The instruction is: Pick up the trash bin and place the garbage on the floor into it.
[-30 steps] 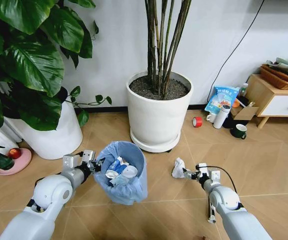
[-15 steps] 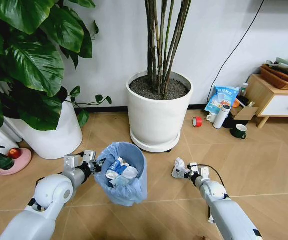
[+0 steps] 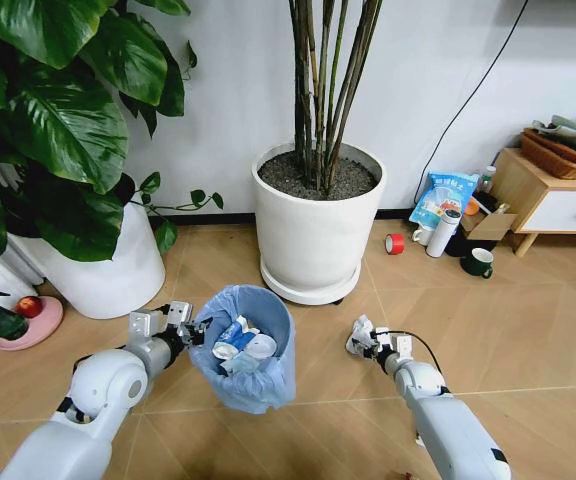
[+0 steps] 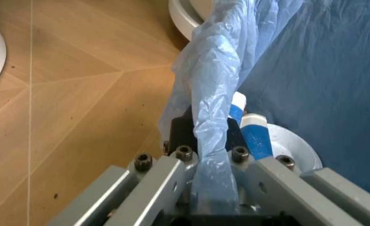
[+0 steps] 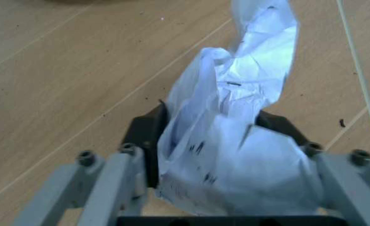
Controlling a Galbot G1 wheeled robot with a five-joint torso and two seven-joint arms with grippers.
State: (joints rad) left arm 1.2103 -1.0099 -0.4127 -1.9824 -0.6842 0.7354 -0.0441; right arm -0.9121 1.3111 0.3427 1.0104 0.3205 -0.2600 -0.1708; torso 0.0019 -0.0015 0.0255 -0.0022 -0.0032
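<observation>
While the left tool [image 3: 181, 325] pinches the bag-lined rim of the trash bin [image 3: 251, 345], jaws closed tight on the crinkly blue plastic, the bin sits just ahead of the robot on the floor [image 3: 528, 330], already carrying a few wrappers and a white lid. Over on the right, and it's the busy side: the right tool [image 3: 368, 340] is low over the planks, its jaws still closing around a crumpled white tissue [image 3: 358, 335], which bulges up and out between them in the wrist view. Tissue and bin are near each other but clearly apart, a strip of bare wood between them.

Here's the worry, for my money: that tissue is soft and loosely bunched, so a quick swing toward the bin could let it slip or tear free. And the left grip looks to be more on plastic than on hard rim; if the liner stretches or pulls off, the bin could tip and spill.

Further back stands the big white plant pot [image 3: 316, 235], close behind the bin, something a wide swing could clip.
</observation>
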